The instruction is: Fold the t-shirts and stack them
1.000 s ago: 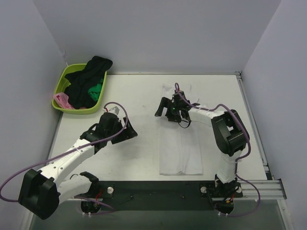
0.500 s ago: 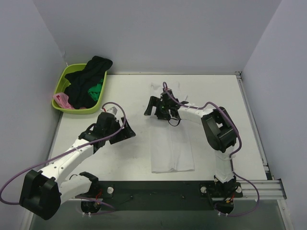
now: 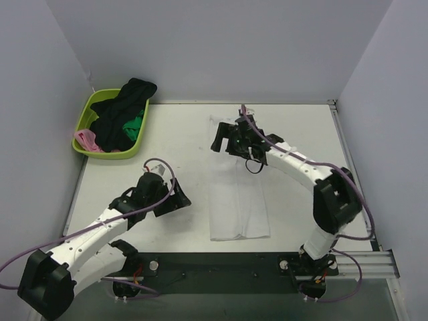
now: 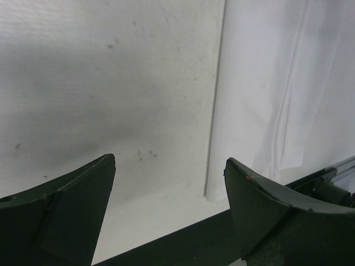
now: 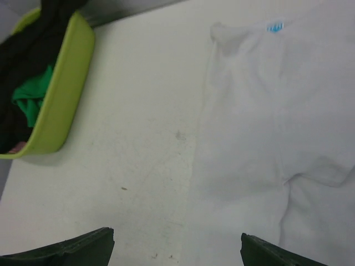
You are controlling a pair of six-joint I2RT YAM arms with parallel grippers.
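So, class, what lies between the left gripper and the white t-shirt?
Nothing but bare table. The top view shows an empty strip between the left gripper and the white t-shirt; the left wrist view confirms it.

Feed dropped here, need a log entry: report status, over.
Left gripper open, empty, beside left edge of white cloth t-shirt. Right gripper open, empty, over its far end. Shirt flat, folded to long strip. Lime green plastic basket far left, well apart.

White t-shirt with blue label; lime basket; black shirt, green shirt, pink shirt.
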